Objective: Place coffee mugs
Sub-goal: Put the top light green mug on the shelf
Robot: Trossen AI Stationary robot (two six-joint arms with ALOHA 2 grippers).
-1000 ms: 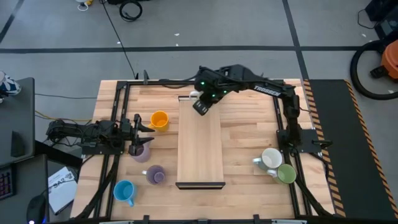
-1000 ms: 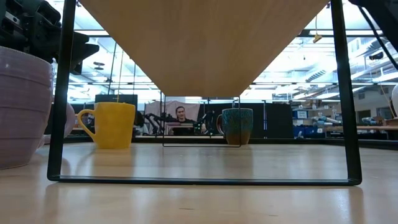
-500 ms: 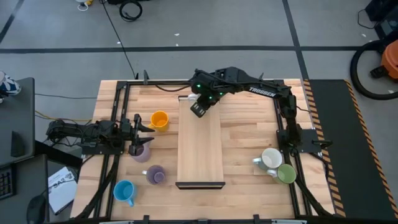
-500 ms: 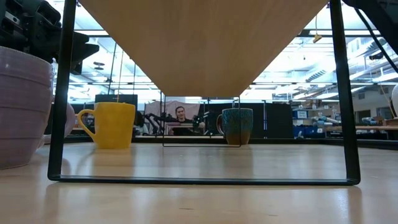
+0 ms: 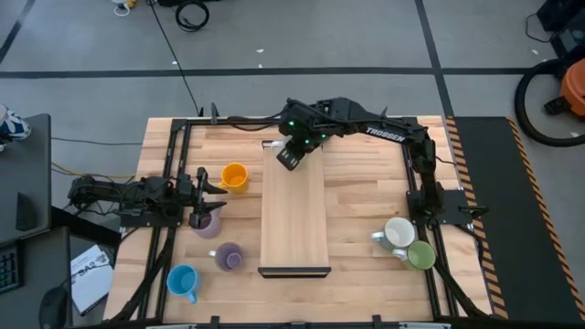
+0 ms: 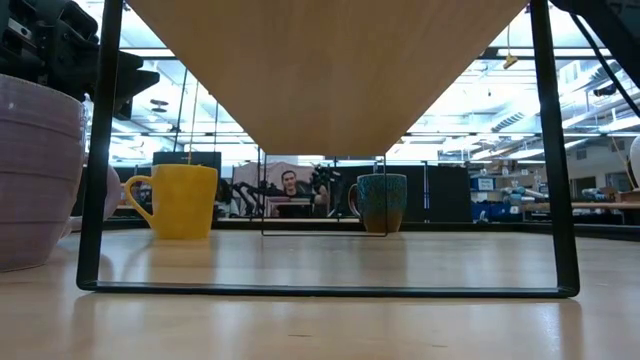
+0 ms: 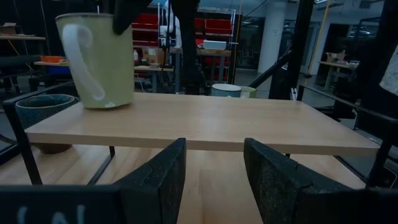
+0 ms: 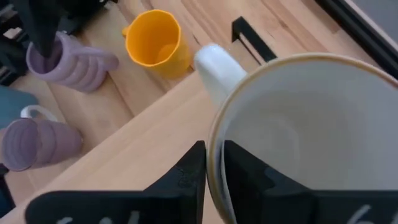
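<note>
**Pale green mug over the far end of the shelf**

My right jaws (image 8: 208, 180) pinch the rim of a pale green mug (image 8: 298, 130), one finger inside and one outside. The mug hangs upright, mouth up, over the far end of the wooden shelf (image 5: 294, 210); from the left wrist view its base seems to touch or almost touch the board. Its handle points to the orange mug (image 5: 234, 175). So the coming move is, I think, only straight down and release. My left jaws (image 7: 211, 180) are spread and wait low at the desk's left side.
</note>
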